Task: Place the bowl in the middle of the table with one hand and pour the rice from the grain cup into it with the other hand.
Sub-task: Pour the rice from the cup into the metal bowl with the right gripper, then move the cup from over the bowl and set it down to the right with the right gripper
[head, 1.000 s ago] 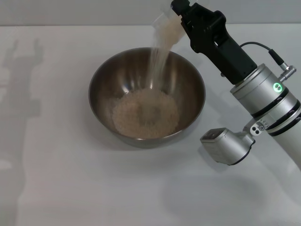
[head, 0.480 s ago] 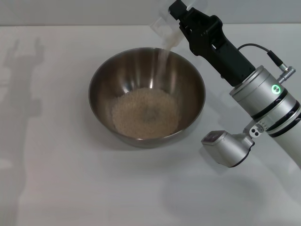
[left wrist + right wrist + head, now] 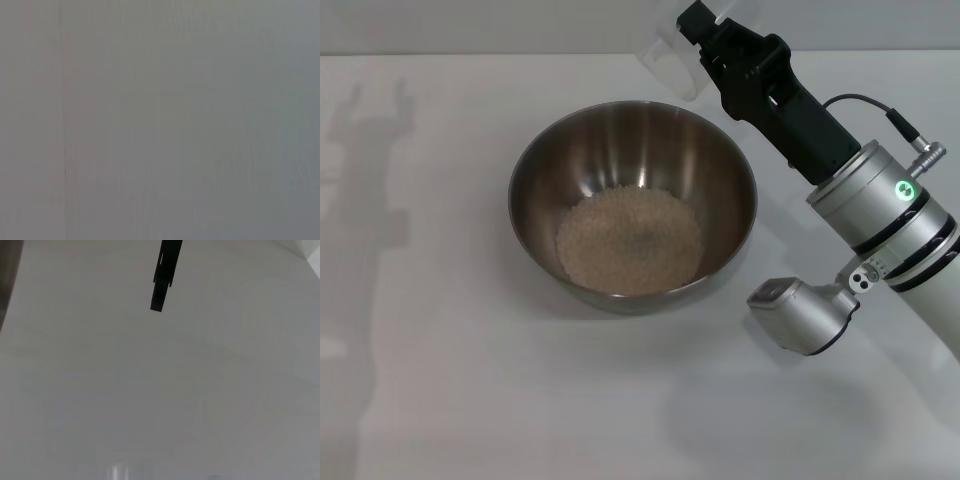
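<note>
Bowl (image 3: 632,205) resting upright at the middle of the white tabletop (image 3: 450,380), holding a pale mound of rice (image 3: 630,240) across its bottom. Above the bowl's rim at about 1 o'clock, grain cup (image 3: 670,62) tipped over, looking drained, clamped in the right end effector (image 3: 705,45), arm slanting off toward 4 o'clock. Left end effector out of sight.

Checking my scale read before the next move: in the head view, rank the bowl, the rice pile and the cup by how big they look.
1. Bowl, largest by far.
2. Rice, a pile covering the bowl's bottom.
3. Cup, smallest, tipped above the far rim in the right pincer. It is transparent, partly hidden and higher than the bowl, so its look is less sure.
</note>
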Available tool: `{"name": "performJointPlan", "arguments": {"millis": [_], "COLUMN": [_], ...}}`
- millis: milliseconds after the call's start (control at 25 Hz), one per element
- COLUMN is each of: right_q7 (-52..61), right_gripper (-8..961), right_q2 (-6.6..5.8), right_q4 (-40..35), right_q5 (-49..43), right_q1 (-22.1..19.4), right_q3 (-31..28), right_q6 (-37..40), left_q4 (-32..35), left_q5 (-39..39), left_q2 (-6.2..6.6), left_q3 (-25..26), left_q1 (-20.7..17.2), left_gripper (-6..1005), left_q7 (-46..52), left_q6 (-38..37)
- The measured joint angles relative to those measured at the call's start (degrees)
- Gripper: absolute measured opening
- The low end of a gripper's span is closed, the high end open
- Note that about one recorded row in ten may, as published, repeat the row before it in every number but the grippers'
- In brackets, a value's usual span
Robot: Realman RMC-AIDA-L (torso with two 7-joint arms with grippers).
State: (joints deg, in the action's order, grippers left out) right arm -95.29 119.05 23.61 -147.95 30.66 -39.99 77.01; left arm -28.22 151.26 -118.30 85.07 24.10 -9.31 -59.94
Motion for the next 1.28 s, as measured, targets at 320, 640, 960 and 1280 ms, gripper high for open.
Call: {"name": "performJointPlan", "arguments": {"millis": [320,640,960,1280], "right_q7": [5.19,13.89,25.64,37.89], "right_gripper": [5,5,4,5], "right_q2": [0.56,0.61,0.81,0.84], "right_q4": [3.27,7.88,13.07,16.62], "right_q5": [4.13,13.40,18.99,22.14], "right_q1": [-1.26,-2.41,-5.20,-7.39], "right_q3": [-2.09,-1.57,-1.44,-0.70], "right_q6": [-0.92,-2.91,-4.76,-8.51], "left_q4": [0.00,0.00,0.00,-0.07], "left_q5": [0.00,0.00,0.00,0.00], "left_q2": [0.00,0.01,0.00,0.08], "left_q3": [0.00,0.00,0.00,0.16], "left_q1": [0.07,0.43,0.74,0.99], "left_gripper": [571,570,571,570], "left_q7": [0.02,0.08,0.09,0.09], "left_q6": [-0.01,-0.01,-0.01,0.00]}}
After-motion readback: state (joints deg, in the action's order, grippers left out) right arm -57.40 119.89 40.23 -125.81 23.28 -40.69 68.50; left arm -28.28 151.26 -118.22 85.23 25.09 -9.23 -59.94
